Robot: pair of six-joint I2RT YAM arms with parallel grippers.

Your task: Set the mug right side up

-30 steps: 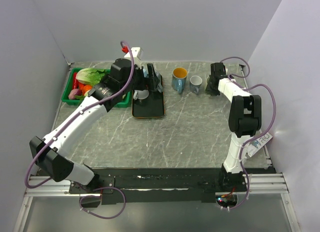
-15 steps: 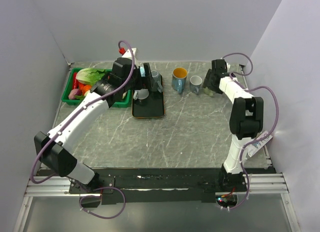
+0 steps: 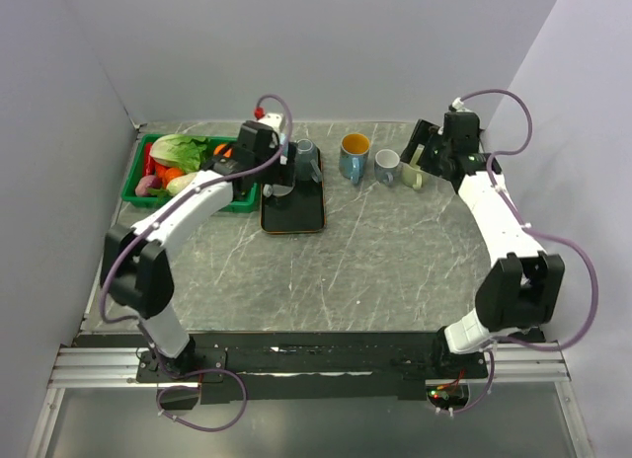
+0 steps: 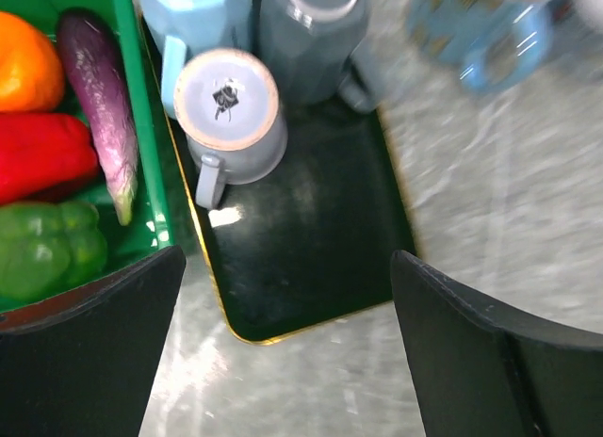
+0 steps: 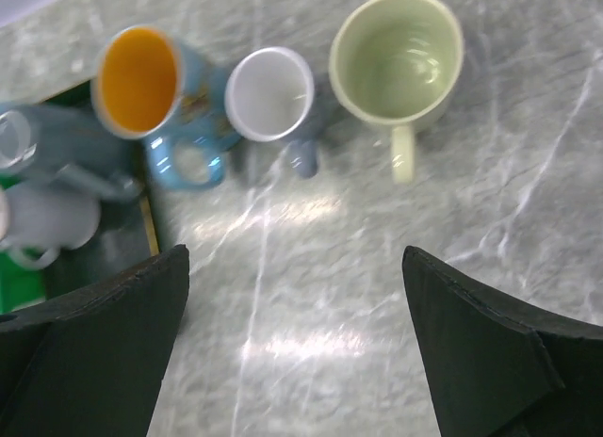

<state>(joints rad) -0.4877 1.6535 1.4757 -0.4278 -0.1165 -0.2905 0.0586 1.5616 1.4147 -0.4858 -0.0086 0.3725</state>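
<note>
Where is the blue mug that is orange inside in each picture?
Top external: the blue mug with the orange inside stands at the back of the table, just right of the black tray.
Left wrist: top right corner, blurred, to the right of the tray.
Right wrist: upper left, above the tray's corner.
Shared landmark: the black tray, seen in all three views.

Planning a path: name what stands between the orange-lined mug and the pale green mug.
A small upright white-lined mug, clearest in the right wrist view.
</note>
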